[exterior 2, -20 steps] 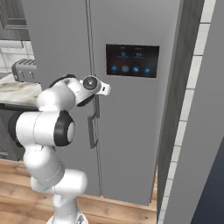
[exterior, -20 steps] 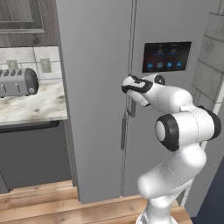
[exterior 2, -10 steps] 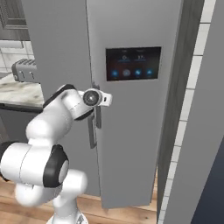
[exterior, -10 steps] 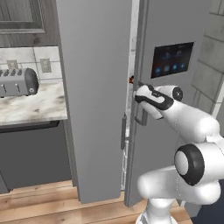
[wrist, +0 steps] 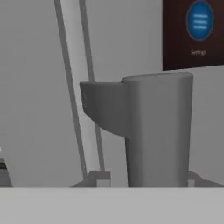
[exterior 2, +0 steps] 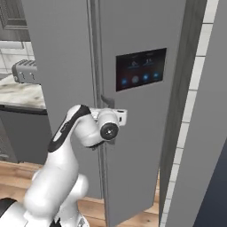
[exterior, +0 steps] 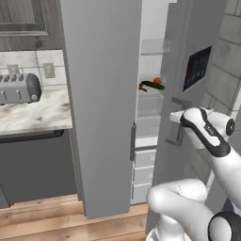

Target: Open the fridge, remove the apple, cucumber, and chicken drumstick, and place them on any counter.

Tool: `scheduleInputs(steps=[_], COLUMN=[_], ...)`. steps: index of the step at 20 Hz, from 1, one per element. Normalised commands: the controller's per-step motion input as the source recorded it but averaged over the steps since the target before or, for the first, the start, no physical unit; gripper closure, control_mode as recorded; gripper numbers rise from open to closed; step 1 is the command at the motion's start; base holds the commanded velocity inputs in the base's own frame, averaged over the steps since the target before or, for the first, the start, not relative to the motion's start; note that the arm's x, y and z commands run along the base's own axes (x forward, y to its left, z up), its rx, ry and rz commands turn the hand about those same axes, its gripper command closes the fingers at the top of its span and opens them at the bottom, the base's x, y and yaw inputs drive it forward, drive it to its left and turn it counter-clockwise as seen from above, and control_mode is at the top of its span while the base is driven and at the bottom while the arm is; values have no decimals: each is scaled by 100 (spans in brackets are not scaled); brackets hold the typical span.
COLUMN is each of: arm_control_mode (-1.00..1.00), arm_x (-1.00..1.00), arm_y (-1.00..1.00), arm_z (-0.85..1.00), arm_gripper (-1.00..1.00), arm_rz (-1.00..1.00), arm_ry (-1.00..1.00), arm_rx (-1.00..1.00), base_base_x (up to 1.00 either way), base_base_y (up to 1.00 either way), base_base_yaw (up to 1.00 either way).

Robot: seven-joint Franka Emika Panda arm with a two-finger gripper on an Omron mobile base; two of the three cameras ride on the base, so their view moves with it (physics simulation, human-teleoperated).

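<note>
The fridge's right door (exterior: 188, 42), with its black panel (exterior: 196, 68), stands swung partly out. Through the gap I see the white interior, where the red-orange apple (exterior: 157, 80) and the dark green cucumber (exterior: 153, 85) lie on a glass shelf. A small brown-orange piece beside them looks like the chicken drumstick (exterior: 141, 87). My gripper (wrist: 146, 179) straddles the door's grey bar handle (wrist: 157, 131). Its left fingertip (wrist: 101, 178) stands a little off the bar, so the jaws are open. The hand (exterior 2: 116, 116) shows below the handle's upper end. The counter (exterior: 37, 115) lies to the left.
The fridge's left door (exterior: 101, 94) is shut, and its bar handle (exterior: 133, 141) sits at its right edge. A steel toaster (exterior: 19, 88) stands on the counter over dark cabinets. A tiled wall (exterior 2: 199, 133) rises close on the right of the open door. The floor below is wood.
The right fridge door has swung outward with my hand on its handle, and the shelf with the food has come into sight. The arm has stretched further right. The jaws have widened slightly.
</note>
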Motion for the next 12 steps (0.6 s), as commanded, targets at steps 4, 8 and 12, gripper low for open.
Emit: scheduleInputs(steps=[4, 8, 12], arm_control_mode=[-100, -100, -100], arm_x=[-100, -100, -98], arm_y=[-44, -32, -1], arm_z=[0, 0, 0], arm_gripper=[100, 100, 100], arm_rz=[16, 17, 21], arm_ry=[-5, -1, 0], arm_rx=[-5, -6, -12], base_base_x=[0, 0, 0], base_base_y=[0, 0, 0], base_base_yaw=[0, 0, 0])
